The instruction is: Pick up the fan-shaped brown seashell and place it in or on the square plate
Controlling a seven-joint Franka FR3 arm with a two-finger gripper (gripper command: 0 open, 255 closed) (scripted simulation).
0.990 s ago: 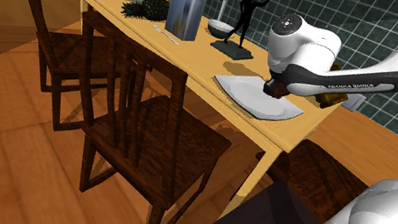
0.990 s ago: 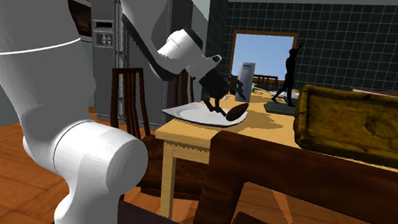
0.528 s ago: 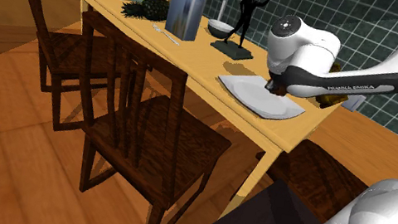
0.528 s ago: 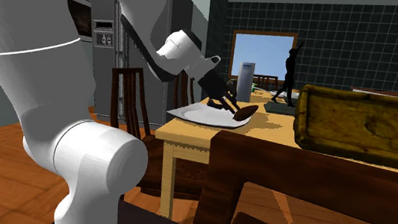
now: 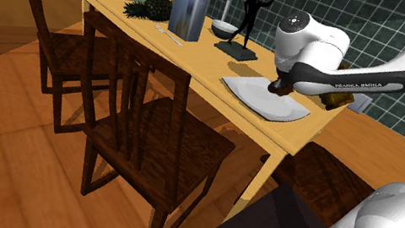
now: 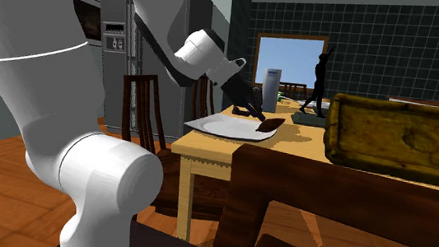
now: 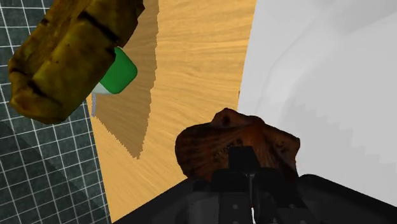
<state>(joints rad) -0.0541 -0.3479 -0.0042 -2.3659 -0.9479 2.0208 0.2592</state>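
1. Shoulder view: the gripper (image 5: 279, 86) hangs low over the far corner of the white square plate (image 5: 253, 101), which lies near the end of the wooden table (image 5: 197, 67). The arm's wrist partly covers the shell here. I judge this to be the placing step, close to its finish.

2. Second exterior view: the brown shell (image 6: 269, 124) sits at the plate's (image 6: 216, 126) rim on this view's right, touching or all but touching it. The gripper (image 6: 254, 112) is right at the shell's upper left. The shell lies nearly flat, and its long axis runs along the view's left-right line, rising a little toward the right.

3. Wrist view: the shell (image 7: 235, 145) is directly ahead of the gripper tip (image 7: 242, 162). Its broad span crosses the plate's (image 7: 331, 83) straight edge, with one end seen against the plate and the other against bare table (image 7: 191, 63). A humped, narrower part points away from the gripper, and I take that for the hinge end, though not with certainty. Whether the gripper clasps the shell or has let go, I cannot tell.

4. Next move, as a judgement: if the shell is held, it calls for a small shift inward over the plate before release, since it sits on the rim and could tip off onto the wood. If it is free, the gripper needs a clean lift straight away from it.
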